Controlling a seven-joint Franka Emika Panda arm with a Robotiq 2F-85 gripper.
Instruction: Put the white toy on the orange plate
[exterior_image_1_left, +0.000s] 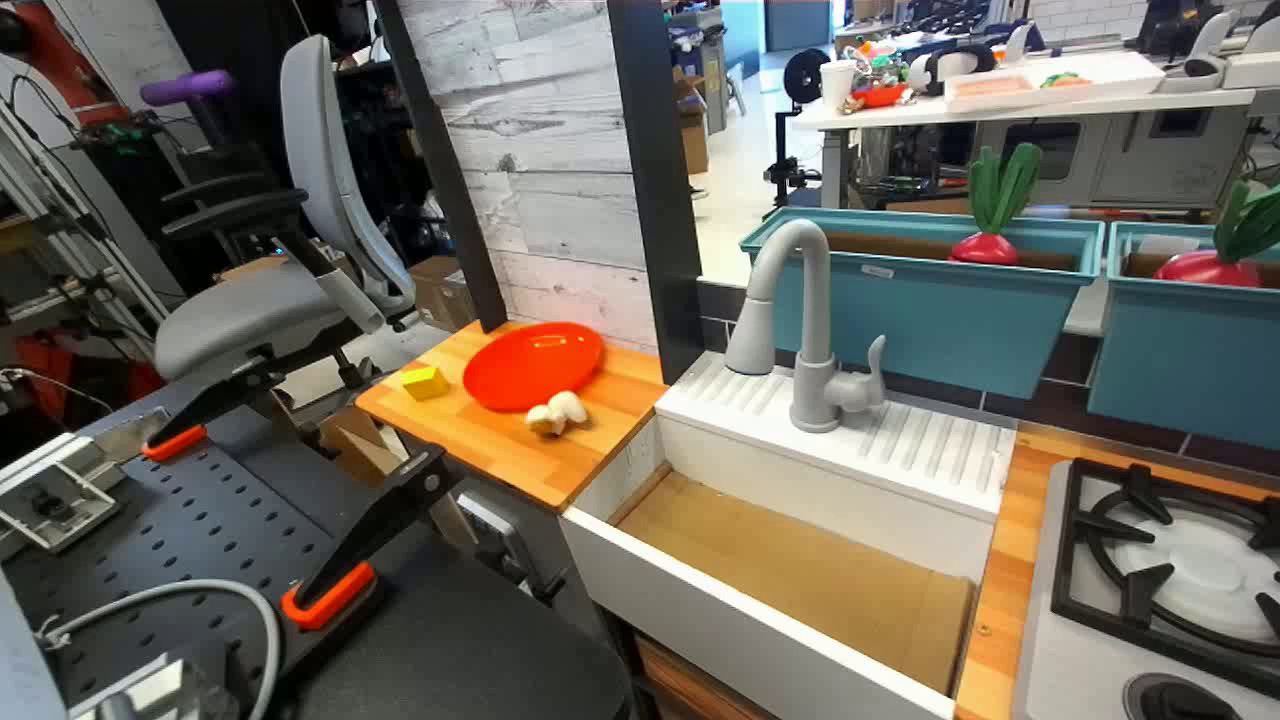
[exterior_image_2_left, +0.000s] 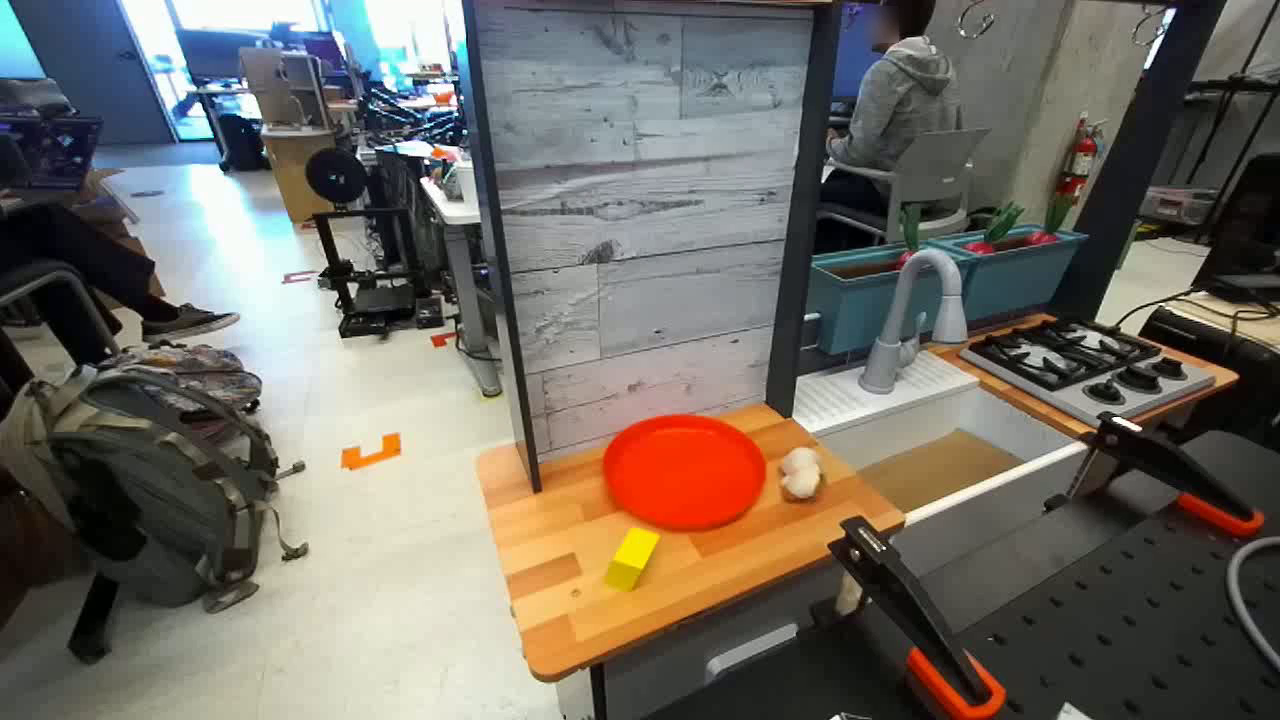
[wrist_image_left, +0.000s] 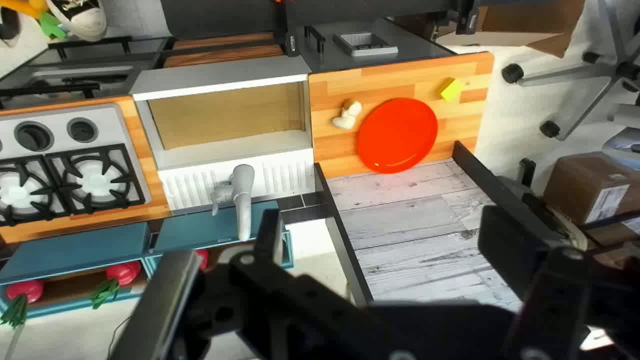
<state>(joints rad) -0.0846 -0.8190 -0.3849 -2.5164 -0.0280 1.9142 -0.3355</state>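
Note:
The white toy, a small lumpy off-white piece, lies on the wooden counter right beside the orange plate, in both exterior views (exterior_image_1_left: 567, 405) (exterior_image_2_left: 800, 473) and in the wrist view (wrist_image_left: 345, 120). The orange plate is a round, glossy orange-red dish with nothing on it, in both exterior views (exterior_image_1_left: 533, 365) (exterior_image_2_left: 685, 472) and in the wrist view (wrist_image_left: 397, 135). The toy is on the plate's sink side, off the plate. My gripper (wrist_image_left: 381, 224) shows only in the wrist view. Its fingers are wide apart with nothing between them, well away from toy and plate.
A yellow block (exterior_image_2_left: 632, 558) lies near the plate on the counter (exterior_image_1_left: 470, 430). A white sink (exterior_image_1_left: 760, 630) with a grey faucet (exterior_image_1_left: 815, 330) adjoins the counter. A grey wood-look panel (exterior_image_2_left: 650, 220) rises behind the plate. Black clamps (exterior_image_2_left: 910, 610) stand at the front edge.

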